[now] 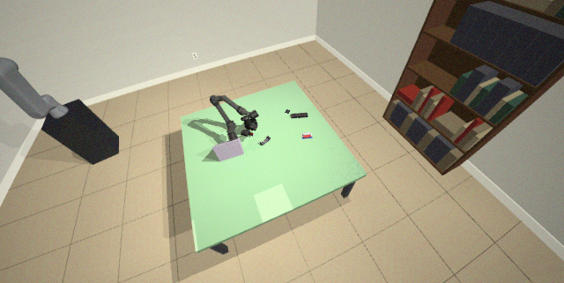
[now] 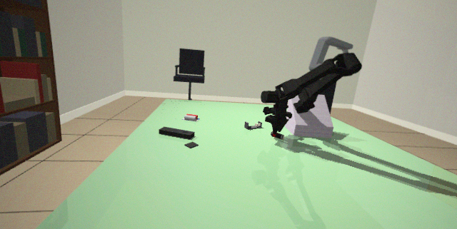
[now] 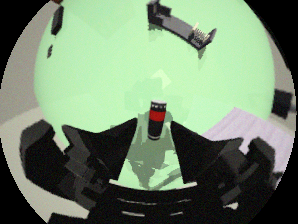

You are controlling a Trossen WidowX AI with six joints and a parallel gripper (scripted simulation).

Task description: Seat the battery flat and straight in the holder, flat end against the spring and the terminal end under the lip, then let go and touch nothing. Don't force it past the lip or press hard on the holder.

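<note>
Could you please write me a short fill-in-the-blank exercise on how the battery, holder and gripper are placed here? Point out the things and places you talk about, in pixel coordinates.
The battery [image 2: 277, 135] [image 3: 157, 120] has a ____ band around its dark body. The gripper [image 1: 249, 133] [image 2: 276, 133] [image 3: 153, 121] is ____, with its fingers on either side of the battery. The holder [image 1: 264, 140] [image 2: 253, 125] [image 3: 180, 27] has a coiled ____ at one end. The tabletop [image 1: 308, 160] [image 2: 143, 186] [image 3: 100, 65] is ____ in color.

Missing words: red; open; spring; green

In the view from above, we could not make out the battery's ends [image 1: 251, 134], too small and partly covered by the arm [image 1: 224, 113]. The bookcase [image 1: 434, 11] [image 2: 50, 56] ran off the edge there and in the exterior view.
</note>
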